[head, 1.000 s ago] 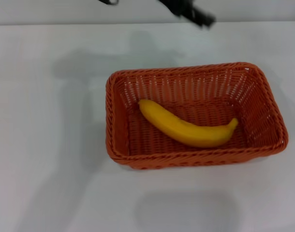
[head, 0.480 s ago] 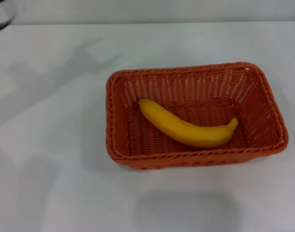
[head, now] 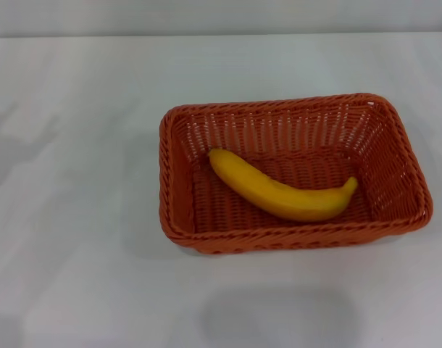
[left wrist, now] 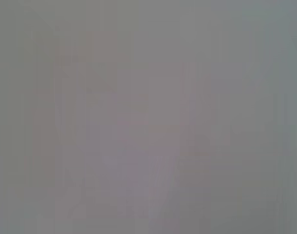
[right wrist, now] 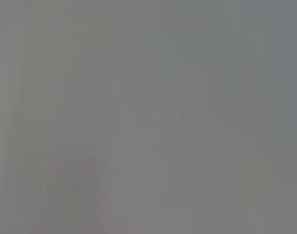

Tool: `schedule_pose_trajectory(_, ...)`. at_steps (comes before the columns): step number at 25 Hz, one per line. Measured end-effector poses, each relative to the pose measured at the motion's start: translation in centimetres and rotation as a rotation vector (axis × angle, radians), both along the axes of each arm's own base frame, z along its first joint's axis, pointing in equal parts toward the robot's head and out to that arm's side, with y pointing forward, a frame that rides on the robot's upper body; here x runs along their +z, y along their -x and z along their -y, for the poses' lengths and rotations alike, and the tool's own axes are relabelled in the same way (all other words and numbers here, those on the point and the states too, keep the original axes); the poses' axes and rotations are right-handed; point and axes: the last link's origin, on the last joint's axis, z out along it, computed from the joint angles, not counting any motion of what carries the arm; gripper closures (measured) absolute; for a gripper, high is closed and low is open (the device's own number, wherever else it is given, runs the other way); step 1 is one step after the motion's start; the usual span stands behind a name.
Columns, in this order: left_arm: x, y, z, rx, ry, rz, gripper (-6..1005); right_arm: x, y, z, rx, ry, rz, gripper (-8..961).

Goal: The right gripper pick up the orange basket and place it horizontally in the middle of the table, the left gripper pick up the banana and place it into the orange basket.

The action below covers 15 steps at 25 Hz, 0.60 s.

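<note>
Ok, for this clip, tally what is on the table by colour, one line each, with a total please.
Orange: 1, the orange basket, lying lengthwise across the table.
Yellow: 1, the banana, lying inside the basket.
Total: 2.
Neither gripper is in view.

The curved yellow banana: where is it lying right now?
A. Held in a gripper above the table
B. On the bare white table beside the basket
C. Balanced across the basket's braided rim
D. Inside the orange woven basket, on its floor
D: the head view shows the curved yellow banana lying on the floor of the rectangular orange woven basket, inside its walls, with no gripper in view.
</note>
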Motion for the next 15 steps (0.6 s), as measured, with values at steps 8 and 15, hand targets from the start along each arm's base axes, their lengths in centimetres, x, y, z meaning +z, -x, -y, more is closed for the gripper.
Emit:
schedule_pose_trajectory(8,-1.0,2.3,3.4,0.082,-0.091,0.023,106,-0.7,-0.3,0.1,0.003,-0.06,-0.013,271)
schedule_pose_trajectory(15,-0.2,3.8,5.1,0.148,-0.184,-0.009,106,-1.4,-0.1,0.7,0.035,-0.088,-0.068,271)
